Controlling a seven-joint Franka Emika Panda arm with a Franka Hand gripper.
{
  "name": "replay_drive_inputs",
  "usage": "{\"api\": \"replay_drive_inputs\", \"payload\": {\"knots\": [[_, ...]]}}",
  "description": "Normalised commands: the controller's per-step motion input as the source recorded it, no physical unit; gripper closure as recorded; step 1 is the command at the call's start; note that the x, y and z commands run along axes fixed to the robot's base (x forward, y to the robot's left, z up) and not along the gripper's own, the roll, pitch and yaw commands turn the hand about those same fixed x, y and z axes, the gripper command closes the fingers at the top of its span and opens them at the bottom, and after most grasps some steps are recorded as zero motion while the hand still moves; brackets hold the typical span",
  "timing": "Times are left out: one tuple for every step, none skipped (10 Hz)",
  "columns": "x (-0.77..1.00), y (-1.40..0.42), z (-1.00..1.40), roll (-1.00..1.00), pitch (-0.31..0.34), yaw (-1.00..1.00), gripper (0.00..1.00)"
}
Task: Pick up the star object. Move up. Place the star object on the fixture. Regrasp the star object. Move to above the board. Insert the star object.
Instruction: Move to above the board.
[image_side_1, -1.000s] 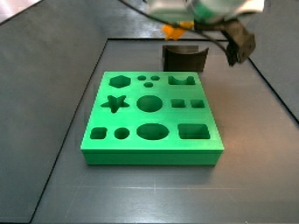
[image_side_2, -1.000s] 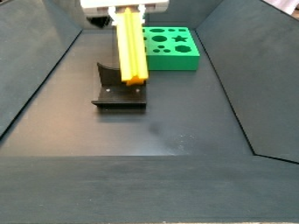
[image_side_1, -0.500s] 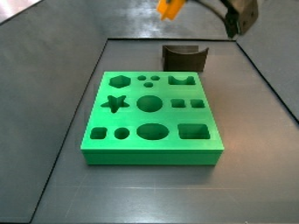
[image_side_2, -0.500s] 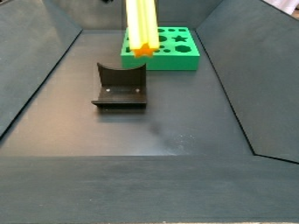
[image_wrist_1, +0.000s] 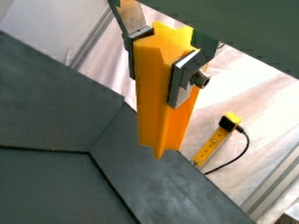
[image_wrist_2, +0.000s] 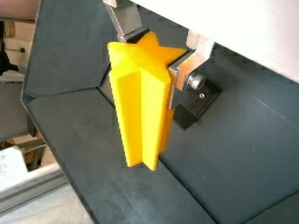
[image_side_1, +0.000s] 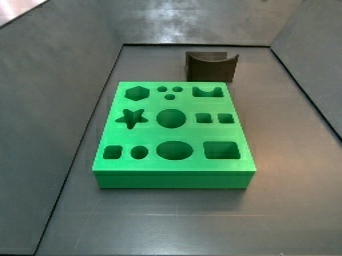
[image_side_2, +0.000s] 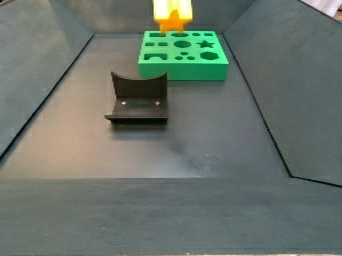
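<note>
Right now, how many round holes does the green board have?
5 on the board: three small ones in the far row, a large one mid-board, a small one in the near row. Gripper holds the star object overhead.

Star object (image_wrist_2: 140, 101) clamped in pincer (image_wrist_2: 149, 39); fixture (image_side_2: 136, 98), board (image_side_1: 173, 135) bare.

The gripper (image_wrist_1: 162, 59) wore bare silver metal fingers (image_wrist_1: 187, 74) around the star object (image_wrist_2: 142, 105), smooth glossy plastic; board (image_side_1: 174, 135) and fixture (image_side_2: 136, 100) looked matt.

Orange-yellow star object (image_wrist_1: 162, 87), silver-fingered tool (image_wrist_1: 163, 51) gripping it up high, bright green board (image_side_1: 174, 134), dark grey-black fixture (image_side_2: 138, 98)
</note>
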Motion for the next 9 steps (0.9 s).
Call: {"api": "replay_drive_inputs", "payload": {"knots": [[-0.08,0.01,0.52,-0.09,0.062,-0.05,1.0],[-0.05,0.01,0.34,-0.09,0.077,-0.03,1.0],[-0.23,-1.0,0.21,-1.0,-0.012,-0.12,1.0],[-0.22,-1.0,0.16,-1.0,-0.013,-0.11,1.0],[-0.23,-1.0,0.18,-1.0,-0.009,-0.11,1.0],[-0.24,-1.0,0.18,-1.0,-0.001,-0.11,1.0],[-0.25,-1.0,0.19,-1.0,0.006,-0.11,1.0],[-0.25,-1.0,0.19,-1.0,0.014,-0.11,1.0],[-0.25,-1.0,0.2,-1.0,0.022,-0.11,1.0]]}}
